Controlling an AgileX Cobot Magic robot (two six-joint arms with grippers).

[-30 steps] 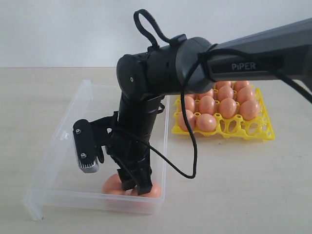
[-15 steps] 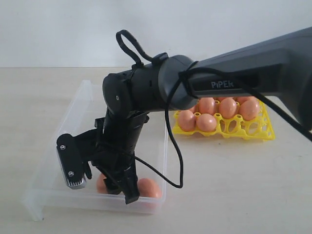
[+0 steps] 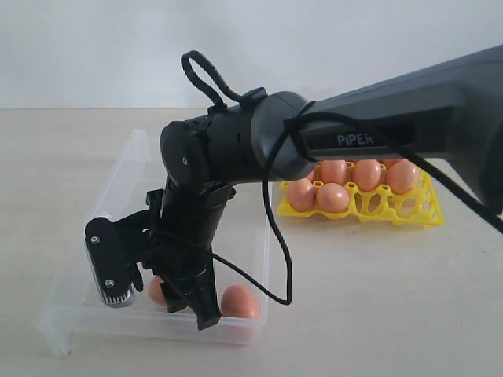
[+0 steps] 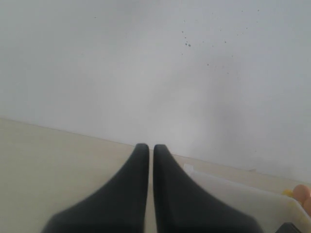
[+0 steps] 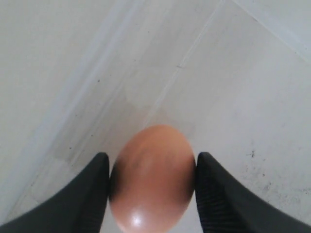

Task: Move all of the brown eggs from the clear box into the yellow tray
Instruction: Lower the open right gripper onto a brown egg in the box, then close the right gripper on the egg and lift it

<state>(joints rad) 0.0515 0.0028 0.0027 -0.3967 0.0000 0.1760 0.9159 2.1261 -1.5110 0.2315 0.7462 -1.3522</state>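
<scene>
Two brown eggs (image 3: 240, 302) in the clear box (image 3: 126, 177), count them, one, two, both down by the box's 6 o'clock wall. The first egg (image 3: 159, 289) is half hidden behind the tool. The second egg (image 3: 240, 302) lies free at its 3 o'clock, with a black finger standing between the pair.

And the right gripper (image 5: 151, 155) has the first egg: in the right wrist view a finger sits tight on each flank with no gap showing, clamped, the egg low over the box floor.

Out at the box's 3 o'clock is the one yellow tray (image 3: 409, 214) on the table (image 3: 393, 306). Five eggs are in view there, two in the near row and three behind. Two near cups at the tray's 3 o'clock end show open, and the arm hides the rest.

Now the pose. The right arm (image 3: 409, 118) sweeps in from 2 o'clock and slopes down to a bulky joint over the box. There it bends hard, wrist plunging toward 7 o'clock, fingers aimed down into the box. The wrist camera (image 3: 110, 263) juts out at the tool's 9 o'clock and a black cable (image 3: 200, 75) loops up at 12.

The left gripper (image 4: 151, 145) shows only in its own view, fingers together with a hairline slit between them, pointing at a pale wall (image 4: 146, 58).
</scene>
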